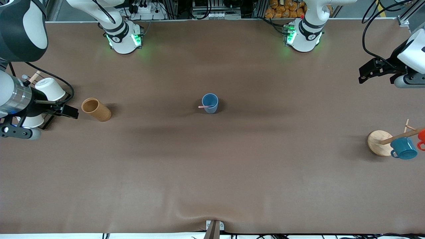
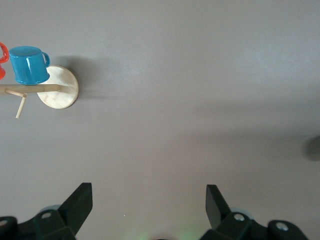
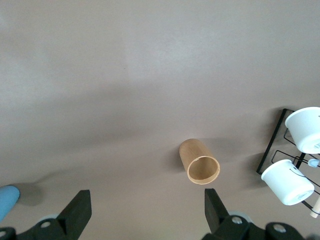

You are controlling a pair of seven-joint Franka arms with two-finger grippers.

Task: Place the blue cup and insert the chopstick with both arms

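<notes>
Two arms: the left waits and the right moves at the table's ends, nothing held.
Left pincer (image 2: 149, 205): fingers spread, empty, over bare table at the left arm's end; cut off by the frame edge in the front view.
Right pincer (image 3: 147, 210): fingers spread, empty, over the table at the right arm's end, near the brown cylinder (image 1: 96, 109).
Blue cup (image 1: 210, 103): upright at mid-table, well apart from both pincers; only a sliver of it shows at the right wrist view's edge.
Chopstick (image 1: 205, 106): in the blue cup, leaning on the rim, tip poking out toward the right arm's end; lower part hidden inside.
Wooden rack (image 1: 380, 142): round base at the left arm's end, teal mug (image 1: 403, 148) hanging on it; an orange item beside the mug is cut off.
White cups (image 3: 302, 155): two on a black wire stand, partly hidden by the right arm in the front view, plainer in the right wrist view.
Table (image 1: 212, 172): brown cover with slight ripples toward the front camera.
Room: cables and metal frames along the arms' bases.
</notes>
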